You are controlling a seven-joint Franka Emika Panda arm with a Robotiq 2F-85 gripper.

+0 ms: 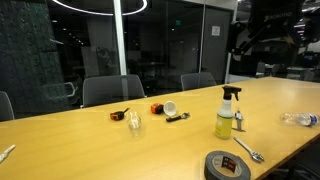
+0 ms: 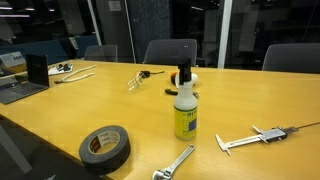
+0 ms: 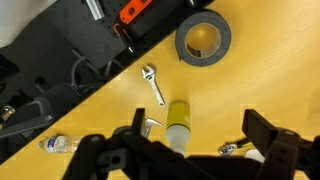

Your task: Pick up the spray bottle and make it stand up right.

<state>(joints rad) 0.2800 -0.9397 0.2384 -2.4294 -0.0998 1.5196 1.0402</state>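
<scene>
The claw (image 3: pixel 193 135) hangs spread wide, pinching nothing. Its dark fingers (image 3: pixel 262 138) are above and to one side of the small yellow-green plastic spray bottle (image 3: pixel 178 115) with the black trigger head, on the wooden table (image 3: pixel 270 70) and upright in both exterior views. Farther out from the claw lie a silver wrench (image 3: pixel 152 84) and a flat black tape roll (image 3: pixel 204 40).
</scene>
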